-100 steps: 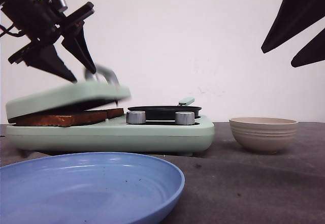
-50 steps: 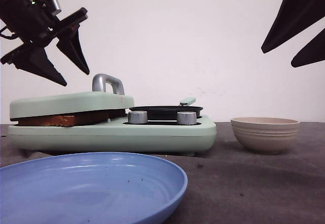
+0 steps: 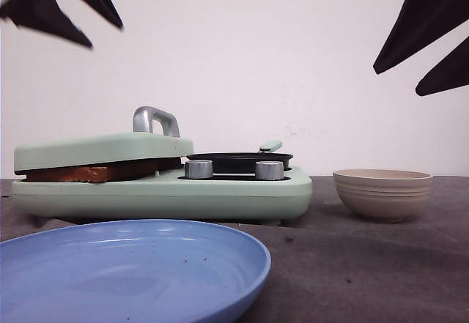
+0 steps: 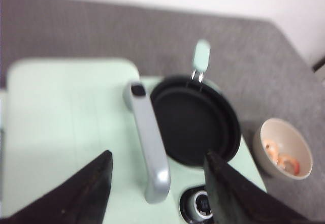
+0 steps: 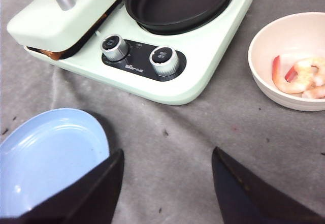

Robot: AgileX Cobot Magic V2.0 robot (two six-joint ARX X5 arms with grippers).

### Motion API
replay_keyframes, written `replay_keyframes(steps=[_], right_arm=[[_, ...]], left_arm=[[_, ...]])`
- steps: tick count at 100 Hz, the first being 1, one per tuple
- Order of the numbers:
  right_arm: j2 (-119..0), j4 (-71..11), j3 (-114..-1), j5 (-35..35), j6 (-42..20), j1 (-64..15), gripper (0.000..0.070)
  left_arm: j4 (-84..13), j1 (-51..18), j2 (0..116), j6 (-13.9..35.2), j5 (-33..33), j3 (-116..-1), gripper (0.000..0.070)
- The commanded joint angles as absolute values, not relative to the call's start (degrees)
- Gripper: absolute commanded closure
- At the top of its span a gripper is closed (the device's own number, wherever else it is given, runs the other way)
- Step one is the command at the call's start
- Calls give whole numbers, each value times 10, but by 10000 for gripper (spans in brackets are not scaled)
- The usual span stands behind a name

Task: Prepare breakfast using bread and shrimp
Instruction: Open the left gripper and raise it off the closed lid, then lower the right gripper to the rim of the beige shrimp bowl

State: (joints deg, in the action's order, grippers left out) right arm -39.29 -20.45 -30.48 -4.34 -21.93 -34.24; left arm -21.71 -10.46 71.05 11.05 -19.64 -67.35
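The bread (image 3: 95, 171) lies toasted brown inside the mint-green breakfast maker (image 3: 161, 195), under its shut lid (image 3: 102, 149). Only the crust edge shows, also in the right wrist view (image 5: 48, 54). Pink shrimp (image 5: 297, 76) lie in a beige bowl (image 3: 381, 192) to the right of the maker; they also show in the left wrist view (image 4: 282, 159). My left gripper (image 3: 62, 12) is open and empty, high above the lid's silver handle (image 4: 150, 142). My right gripper (image 5: 168, 151) is open and empty, high over the grey mat in front of the maker.
An empty black pan (image 3: 238, 162) sits on the maker's right half, behind two silver knobs (image 5: 114, 46). A large empty blue plate (image 3: 132, 264) lies at the front left. The grey mat (image 5: 213, 148) covers the table.
The lid dropped from slightly raised to fully shut on the bread. My left gripper moved up and to the left, away from the handle. The right arm stayed still.
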Motion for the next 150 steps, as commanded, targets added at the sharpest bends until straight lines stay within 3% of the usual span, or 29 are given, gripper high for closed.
replay_keyframes(steps=[1,30,53,86,119,150], right_arm=[[-389,-201,-308,-45,-222,-347,370],[-356,-202,-309,-44,-228,-347,371],[-362,-213,-309,-16,-276,-342,371],[-425,-230,-361,-37,-278,-284,370],[-577,-336,-490,-106,-215,-175,365],[-743,-401,-636,-109,-150,-110,363]], left_arm=[[-215,-100,691,94,-192,-691,423],[-247,-82,566,67,-159,-691,428],[-311,-81,495,25,-131,-682,429],[-299,-81,362,22,-131,-571,429],[-278,-82,216,38,-131,-434,429],[-336,-82,133,53,-131,-383,428]])
